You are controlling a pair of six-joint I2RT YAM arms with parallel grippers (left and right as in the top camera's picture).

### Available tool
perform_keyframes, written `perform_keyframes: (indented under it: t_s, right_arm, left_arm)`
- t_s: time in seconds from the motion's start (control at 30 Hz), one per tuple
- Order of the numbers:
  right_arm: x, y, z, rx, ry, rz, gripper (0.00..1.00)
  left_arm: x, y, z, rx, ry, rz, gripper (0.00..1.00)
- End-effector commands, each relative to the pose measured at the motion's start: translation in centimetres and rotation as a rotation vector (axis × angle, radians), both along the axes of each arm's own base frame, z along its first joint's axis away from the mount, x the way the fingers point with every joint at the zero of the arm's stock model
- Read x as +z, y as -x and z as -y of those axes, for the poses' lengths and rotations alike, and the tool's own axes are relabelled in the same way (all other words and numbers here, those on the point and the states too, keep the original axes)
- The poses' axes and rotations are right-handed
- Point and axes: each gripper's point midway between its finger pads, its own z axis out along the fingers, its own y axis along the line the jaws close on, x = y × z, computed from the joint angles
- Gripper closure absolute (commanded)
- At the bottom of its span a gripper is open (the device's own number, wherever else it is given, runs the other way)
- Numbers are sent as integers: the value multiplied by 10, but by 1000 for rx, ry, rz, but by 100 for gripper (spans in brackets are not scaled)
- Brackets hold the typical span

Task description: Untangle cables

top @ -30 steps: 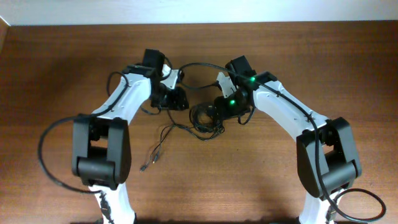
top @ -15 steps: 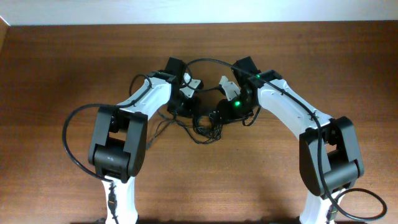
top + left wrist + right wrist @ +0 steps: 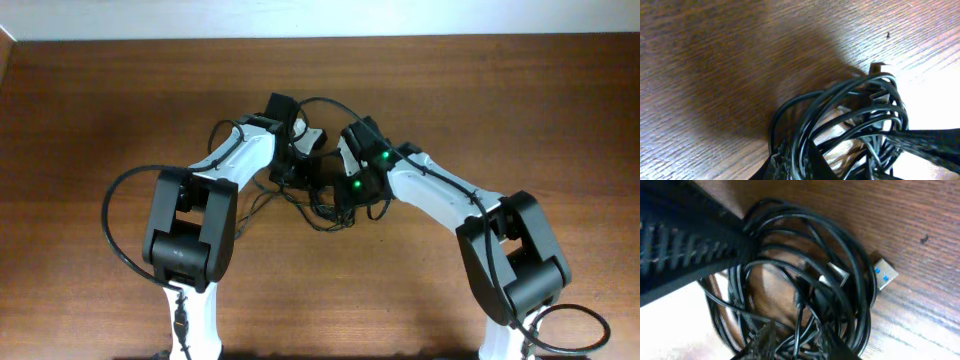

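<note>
The cables (image 3: 805, 280) are bunched; right gripper (image 3: 797, 342) is set astride some strands, left gripper (image 3: 300, 172) placed opposite, likely for a counter-pull (grip cannot be told for either).

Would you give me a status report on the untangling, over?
Left gripper and right gripper both down in the cables, grip unclear. Cables one tangled coil, USB plug sticking out. Grippers close together, crowding each other.

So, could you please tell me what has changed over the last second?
The left gripper swung right onto the cables, then the right gripper shifted left to meet it. Whether either's jaws hold a strand, I cannot tell. The cables stayed roughly put.
</note>
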Motion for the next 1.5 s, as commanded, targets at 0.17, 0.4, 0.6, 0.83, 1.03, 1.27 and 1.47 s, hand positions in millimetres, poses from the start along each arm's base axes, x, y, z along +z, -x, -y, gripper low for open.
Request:
perform_keyframes:
  t_s: [0.17,0.4,0.6,0.83,1.03,1.27,1.47]
  right_arm:
    - [-25,14,10,-48,19,-29,80]
    - [-23,22,0,-25,-30,-59,73]
    - [-46,19,-7,-6,34,-3,78]
    - [8,15,-24,7,-278,-83,96]
    - [85,48,-56,330,-788,-158,96]
    - [79,50,-30,216,-766,-278,96]
    - [24,27,-10,67,-402,-174,82]
  left_arm:
    - [-8,1,2,40,8,-33,87]
    - [-8,-3,3,50,13,-20,85]
    - [-7,-4,4,53,15,-16,85]
    - [-7,-5,4,69,16,-23,87]
    - [-7,-5,4,69,15,-21,86]
    - [-9,-7,0,84,-9,-18,86]
    - [-9,-7,0,84,-8,-17,83]
